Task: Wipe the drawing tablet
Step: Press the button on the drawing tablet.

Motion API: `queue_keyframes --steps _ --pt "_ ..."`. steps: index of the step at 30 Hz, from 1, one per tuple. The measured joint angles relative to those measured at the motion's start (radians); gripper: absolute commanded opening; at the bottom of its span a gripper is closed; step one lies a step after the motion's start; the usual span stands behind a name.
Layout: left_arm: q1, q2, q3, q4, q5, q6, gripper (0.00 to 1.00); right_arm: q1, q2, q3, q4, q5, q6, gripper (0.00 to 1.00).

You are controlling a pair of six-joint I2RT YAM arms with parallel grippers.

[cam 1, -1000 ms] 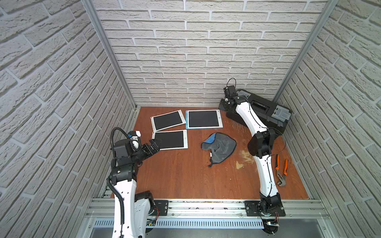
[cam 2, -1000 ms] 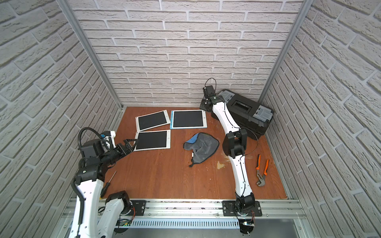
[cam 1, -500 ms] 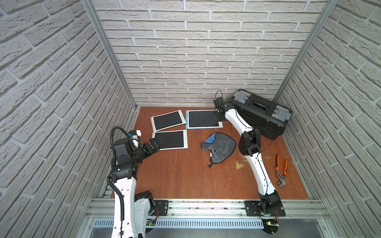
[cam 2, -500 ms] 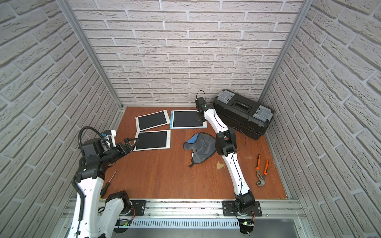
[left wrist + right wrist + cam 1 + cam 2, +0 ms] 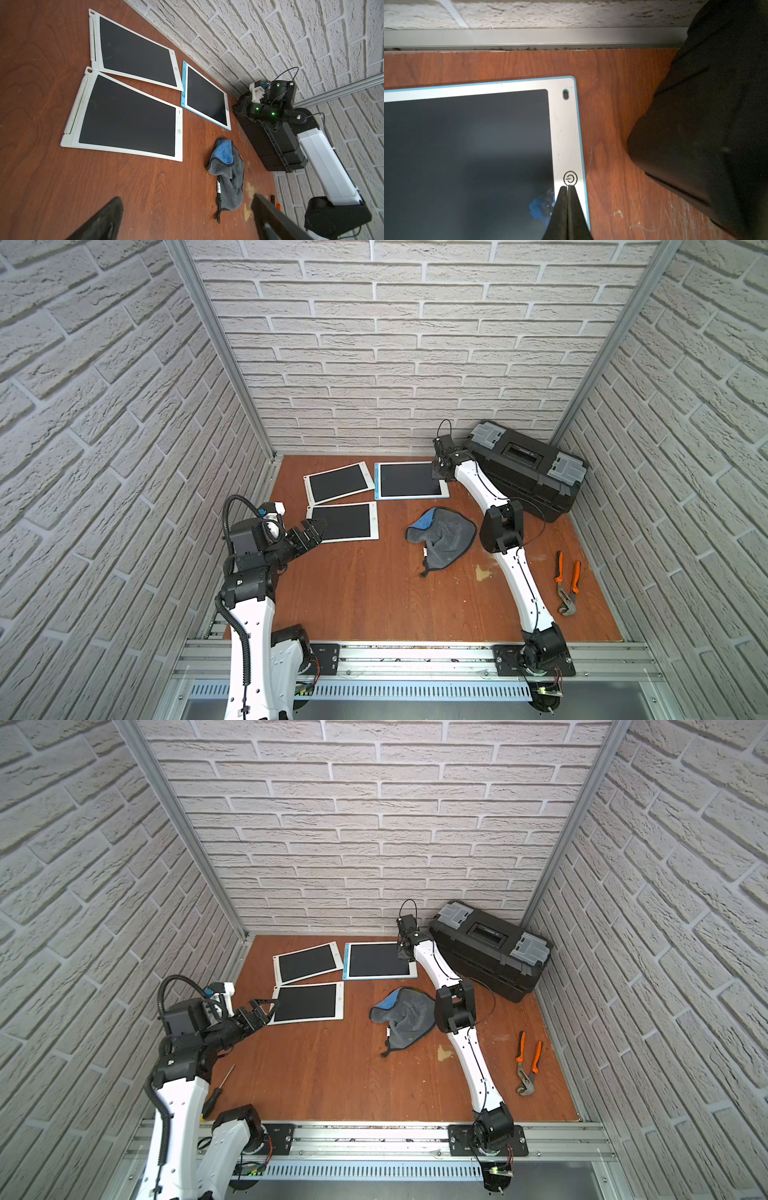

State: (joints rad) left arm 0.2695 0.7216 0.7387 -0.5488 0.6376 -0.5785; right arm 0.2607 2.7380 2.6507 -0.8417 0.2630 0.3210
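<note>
Three drawing tablets lie at the back left of the table. The blue-framed tablet point(image 5: 409, 480) point(image 5: 376, 961) point(image 5: 204, 96) point(image 5: 467, 145) has a dark screen. My right gripper point(image 5: 436, 475) point(image 5: 401, 956) point(image 5: 567, 187) is shut and empty, its tips on that tablet's right frame, just below the round button point(image 5: 570, 178). A grey and blue cloth point(image 5: 442, 537) point(image 5: 405, 1017) point(image 5: 228, 172) lies crumpled mid-table, apart from both grippers. My left gripper point(image 5: 318, 526) point(image 5: 266, 1006) point(image 5: 186, 199) is open and empty, by the left edge of the near white tablet point(image 5: 343, 522) point(image 5: 128, 118).
A second white tablet point(image 5: 338, 482) point(image 5: 133, 49) lies behind the near one. A black toolbox point(image 5: 523, 466) point(image 5: 706, 124) stands at the back right, close to my right wrist. Orange pliers point(image 5: 566, 580) lie at the right, and a screwdriver point(image 5: 218, 1090) at the front left.
My right arm has come down onto the blue-framed tablet's right edge, staying shut. The left arm, the cloth and the tablets have not moved.
</note>
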Motion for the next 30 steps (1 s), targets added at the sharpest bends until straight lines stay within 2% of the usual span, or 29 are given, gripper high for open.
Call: queue_keyframes --steps 9,30 --pt "0.0 0.0 0.0 0.0 0.001 0.0 0.98 -0.026 0.035 0.016 0.001 -0.063 0.015 0.02" --pt "0.0 0.0 0.0 0.0 0.008 0.0 0.98 -0.028 0.035 0.016 0.021 -0.087 0.005 0.02"
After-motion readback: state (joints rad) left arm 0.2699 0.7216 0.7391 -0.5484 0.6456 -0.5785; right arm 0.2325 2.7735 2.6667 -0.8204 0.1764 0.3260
